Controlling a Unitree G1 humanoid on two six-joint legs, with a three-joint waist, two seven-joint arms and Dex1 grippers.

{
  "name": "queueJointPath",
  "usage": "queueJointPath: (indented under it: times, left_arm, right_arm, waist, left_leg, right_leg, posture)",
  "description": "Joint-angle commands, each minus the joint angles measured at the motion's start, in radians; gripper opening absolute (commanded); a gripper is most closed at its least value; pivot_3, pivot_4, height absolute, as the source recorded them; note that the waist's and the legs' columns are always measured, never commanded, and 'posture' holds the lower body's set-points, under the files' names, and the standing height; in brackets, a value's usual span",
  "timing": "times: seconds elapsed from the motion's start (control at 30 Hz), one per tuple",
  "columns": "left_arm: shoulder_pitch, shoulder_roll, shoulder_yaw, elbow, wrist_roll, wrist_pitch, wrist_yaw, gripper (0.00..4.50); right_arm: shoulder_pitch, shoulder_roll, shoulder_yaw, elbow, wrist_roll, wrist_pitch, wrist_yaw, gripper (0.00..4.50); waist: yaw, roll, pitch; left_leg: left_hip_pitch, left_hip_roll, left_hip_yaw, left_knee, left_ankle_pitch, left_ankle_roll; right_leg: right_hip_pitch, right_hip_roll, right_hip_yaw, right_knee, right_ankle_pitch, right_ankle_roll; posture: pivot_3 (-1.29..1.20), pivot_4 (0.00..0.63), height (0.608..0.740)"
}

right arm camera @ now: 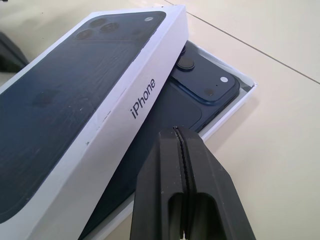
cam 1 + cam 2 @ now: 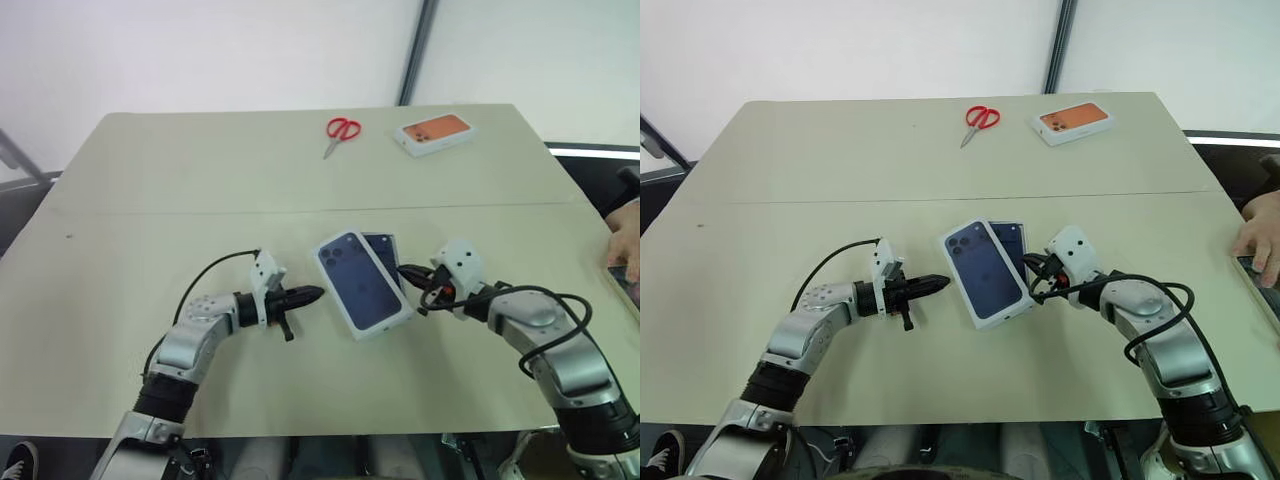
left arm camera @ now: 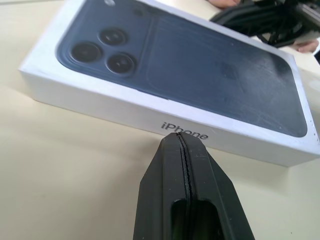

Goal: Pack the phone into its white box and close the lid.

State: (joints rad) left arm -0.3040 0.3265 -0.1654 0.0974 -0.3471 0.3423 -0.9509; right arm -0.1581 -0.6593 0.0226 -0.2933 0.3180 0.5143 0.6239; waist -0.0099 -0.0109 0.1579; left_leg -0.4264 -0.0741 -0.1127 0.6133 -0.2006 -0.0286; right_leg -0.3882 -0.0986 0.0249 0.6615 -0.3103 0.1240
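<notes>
Lid (image 1: 75, 105) sits askew across the white box (image 1: 240, 102), hiding most of the phone (image 1: 200, 82) inside; I see both left end effector (image 3: 182, 145) and right end effector (image 1: 179, 137) pressed together, empty

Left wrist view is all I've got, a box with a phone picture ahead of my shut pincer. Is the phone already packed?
Observer: Yes. The phone lies in the white box, on the far side from your view.
Operator: Is the lid seated on it?
Observer: No. The lid sits askew, overlapping the tray and leaving the phone's camera corner uncovered.
Operator: Where is the other arm?
Observer: The right pincer, shut, is at the opposite side of the boxes from the left pincer.
Operator: Anything else on the table?
Observer: Red scissors and a box with an orange phone picture lie at the far edge, apart from the work.
</notes>
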Motion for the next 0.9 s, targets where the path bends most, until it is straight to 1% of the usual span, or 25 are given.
queueJointPath:
  times: [0.03,0.13,0.27,0.53,0.9]
  left_arm:
    - [-0.016,-0.048,-0.038,0.039,0.025,-0.006,0.025,0.00]
    - [-0.041,-0.090,-0.049,0.082,0.047,-0.032,0.038,0.00]
    - [-0.078,-0.120,-0.046,0.135,0.070,-0.059,0.048,0.00]
    - [-0.156,-0.182,-0.010,0.188,0.059,-0.070,0.082,0.00]
    - [-0.221,-0.228,-0.020,0.285,0.101,-0.136,0.088,0.00]
  right_arm:
    - [-0.021,0.006,-0.015,-0.010,-0.008,-0.018,0.007,0.03]
    - [-0.018,0.002,-0.009,-0.011,-0.020,-0.020,0.011,0.03]
    - [-0.019,0.008,-0.012,-0.022,-0.024,-0.010,0.014,0.03]
    - [-0.016,-0.004,-0.017,0.010,-0.076,-0.032,0.008,0.03]
    - [-0.011,-0.001,-0.033,0.038,-0.129,-0.045,0.000,0.03]
  waist:
    - [0.003,0.000,0.000]
    - [0.007,0.000,0.000]
    - [0.016,0.000,0.000]
    - [0.022,0.000,0.000]
    - [0.022,0.000,0.000]
  left_leg:
    - [0.000,0.000,0.000,0.000,0.000,0.000]
    - [0.000,0.000,0.000,0.001,0.000,0.000]
    - [0.000,0.000,0.000,0.001,0.000,0.000]
    - [0.001,-0.001,0.000,0.002,0.000,0.000]
    - [0.000,-0.001,0.001,0.001,0.000,0.000]
  right_leg:
    - [0.000,0.000,0.000,0.000,0.000,0.000]
    - [0.001,0.000,0.000,0.000,0.000,0.000]
    - [0.001,0.000,0.000,0.000,0.000,0.000]
    - [0.001,0.000,0.000,0.000,0.000,0.000]
    - [0.001,0.000,0.000,0.001,0.000,0.000]
  posture:
    - [0.00,0.150,0.740]
    - [0.00,0.150,0.740]
    - [0.00,0.150,0.740]
    - [0.00,0.150,0.740]
    - [0.00,0.150,0.740]
